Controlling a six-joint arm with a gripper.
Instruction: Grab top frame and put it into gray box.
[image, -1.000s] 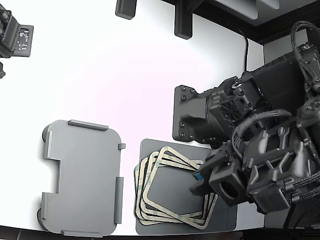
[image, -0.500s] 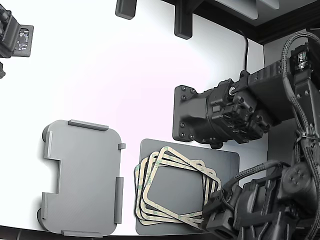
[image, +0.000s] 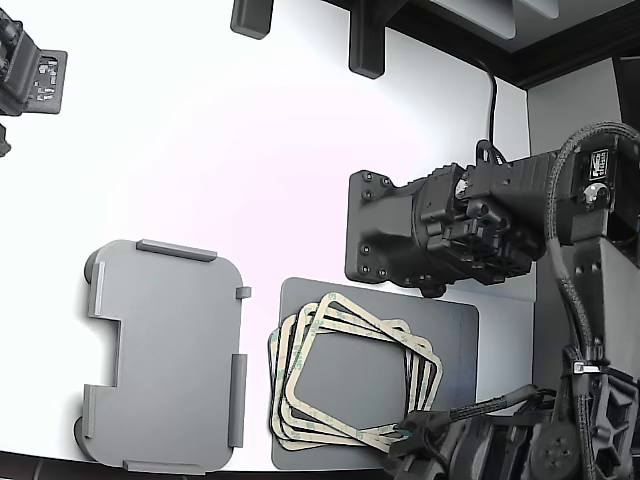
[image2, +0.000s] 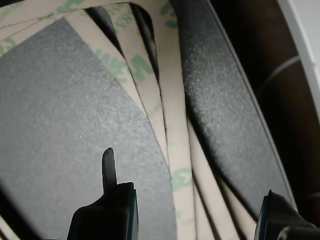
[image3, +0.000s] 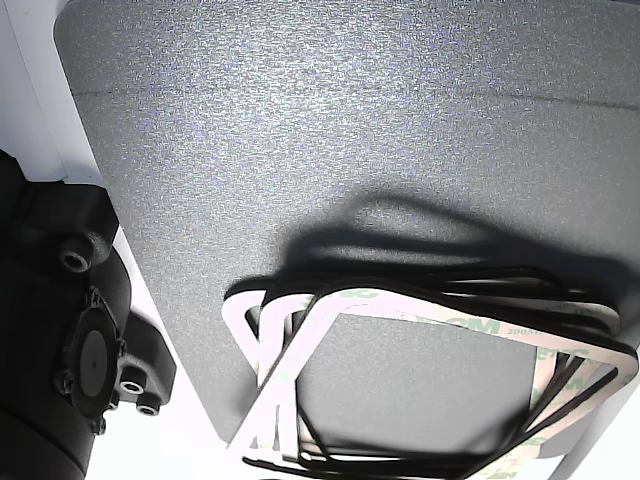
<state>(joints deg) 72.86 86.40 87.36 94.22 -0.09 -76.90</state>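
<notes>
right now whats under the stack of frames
The stack of frames lies on a dark gray mat, visible through their open centres. The lower frames show beside the top frame.

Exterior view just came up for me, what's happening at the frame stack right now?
The arm is low at the near edge, its gripper open over the fanned stack of beige frames on the dark gray mat. One of its fingers sits over the open centre of the top frame, the other out past the stack's edge. Nothing is gripped yet. The gray box sits empty on the exterior view's left.
</notes>
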